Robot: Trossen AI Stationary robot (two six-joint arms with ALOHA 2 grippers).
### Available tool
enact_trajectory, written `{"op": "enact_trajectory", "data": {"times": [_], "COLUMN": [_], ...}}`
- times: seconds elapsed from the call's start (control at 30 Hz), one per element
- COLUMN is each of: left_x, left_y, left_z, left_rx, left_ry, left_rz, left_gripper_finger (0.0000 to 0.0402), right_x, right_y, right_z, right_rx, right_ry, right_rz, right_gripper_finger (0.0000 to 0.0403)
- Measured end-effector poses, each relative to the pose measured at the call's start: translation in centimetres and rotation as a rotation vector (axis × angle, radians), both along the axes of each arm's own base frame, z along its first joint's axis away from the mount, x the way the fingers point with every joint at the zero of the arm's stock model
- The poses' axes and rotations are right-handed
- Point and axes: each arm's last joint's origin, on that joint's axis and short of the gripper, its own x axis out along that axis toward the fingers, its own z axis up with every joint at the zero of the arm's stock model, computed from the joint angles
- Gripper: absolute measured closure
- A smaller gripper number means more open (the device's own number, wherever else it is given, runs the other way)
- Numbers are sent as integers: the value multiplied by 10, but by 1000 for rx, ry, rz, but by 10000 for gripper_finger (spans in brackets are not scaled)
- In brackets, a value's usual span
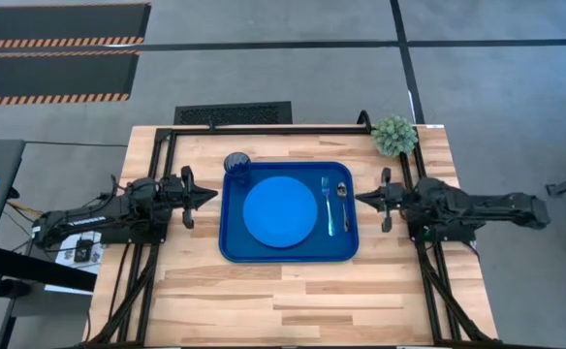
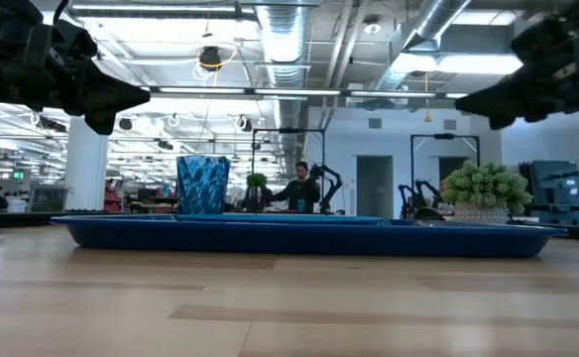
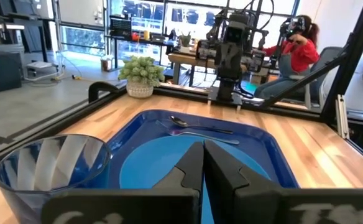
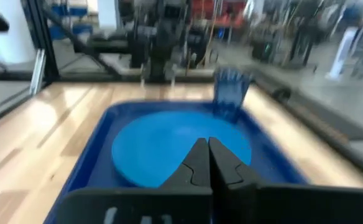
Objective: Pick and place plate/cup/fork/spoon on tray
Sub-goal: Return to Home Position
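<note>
The dark-blue tray lies flat on the table's middle. The bright blue plate lies on its floor. The cup stands upright in the tray's far left corner. The grey fork and spoon lie side by side on the tray's right part. My left gripper hovers shut just left of the tray. My right gripper hovers shut just right of it. Both are empty.
A small green potted plant stands at the table's far right corner. A black frame rail runs along the far edge. Bare wood lies toward the near edge. A person sits beyond the table.
</note>
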Motion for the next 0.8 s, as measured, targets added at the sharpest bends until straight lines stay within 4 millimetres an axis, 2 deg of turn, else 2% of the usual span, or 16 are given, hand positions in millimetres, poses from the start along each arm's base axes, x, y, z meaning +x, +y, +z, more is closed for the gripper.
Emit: {"op": "enact_trajectory", "data": {"times": [0.13,0.2,0.33,0.57,0.67,0.8], "left_x": [-1,-3,-7,-6,-6,-6], "left_y": [0,0,-1,-2,-3,-2], "left_z": [1,1,4,4,4,3], "left_rx": [7,15,26,30,35,33], "left_ry": [-9,-14,-58,-57,-53,-49], "left_rz": [4,21,36,14,11,53], "left_gripper_finger": [402,401,401,401,401,401], "right_x": [-13,-12,-9,-12,-12,-11], "right_y": [0,-1,-5,-8,-9,-11], "right_z": [0,-9,-13,-11,-12,-14], "right_rx": [-47,-51,-18,-31,-53,3], "right_ry": [-91,-66,-46,-74,-54,-44], "right_rz": [-23,-50,-81,-98,-114,-135], "right_gripper_finger": [401,401,401,398,389,371]}}
